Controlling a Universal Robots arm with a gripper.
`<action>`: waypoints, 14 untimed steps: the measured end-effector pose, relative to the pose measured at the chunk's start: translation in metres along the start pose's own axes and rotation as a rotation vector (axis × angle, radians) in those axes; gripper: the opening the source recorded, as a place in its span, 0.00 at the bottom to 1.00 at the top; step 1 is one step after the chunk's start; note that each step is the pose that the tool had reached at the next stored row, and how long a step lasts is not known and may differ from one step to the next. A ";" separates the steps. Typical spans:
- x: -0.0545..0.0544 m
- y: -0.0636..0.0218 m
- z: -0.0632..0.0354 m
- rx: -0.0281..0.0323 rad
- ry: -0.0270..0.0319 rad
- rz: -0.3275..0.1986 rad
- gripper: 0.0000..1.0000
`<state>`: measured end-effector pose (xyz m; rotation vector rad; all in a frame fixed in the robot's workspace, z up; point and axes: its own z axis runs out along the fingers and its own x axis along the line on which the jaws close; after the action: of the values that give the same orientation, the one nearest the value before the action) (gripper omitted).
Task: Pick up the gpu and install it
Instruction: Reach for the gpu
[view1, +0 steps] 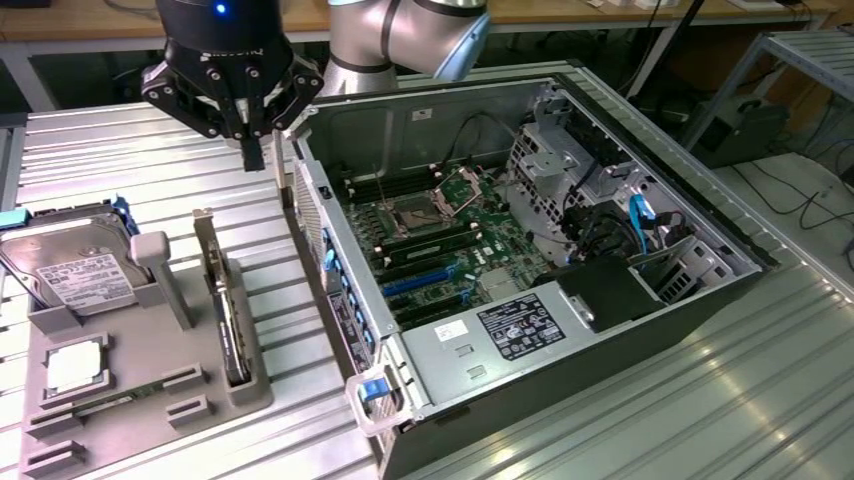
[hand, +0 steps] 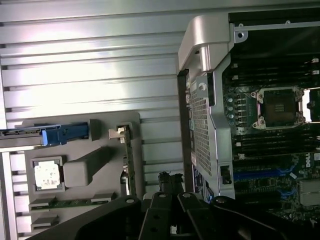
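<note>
The gripper (view1: 252, 158), closed and empty, hovers beside the case (view1: 587, 410), well apart from the gpu (view1: 230, 335) standing edge-on in the tray (view1: 134, 385), so the pick seems unstarted and calls for opening to straddle its thin edge.

Brightly lit from overhead. Washed out to white along the table (hand: 75, 80) ribs in the wrist view, with a milder sheen in the exterior view. Dimmer inside the case (view1: 400, 125). Shadowed softly beside the tray (view1: 160, 345). Nearly black at the gripper (hand: 169, 182), against that glare.
</note>
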<state>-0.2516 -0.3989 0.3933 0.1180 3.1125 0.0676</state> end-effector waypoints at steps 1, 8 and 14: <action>0.000 0.0000 0.0000 0.0000 0.0000 0.000 0.11; 0.005 -0.0004 -0.0001 0.0000 0.0000 0.000 0.11; 0.008 -0.0006 -0.0002 0.0000 0.0000 0.000 0.11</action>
<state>-0.2595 -0.3989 0.3933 0.1180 3.1125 0.0676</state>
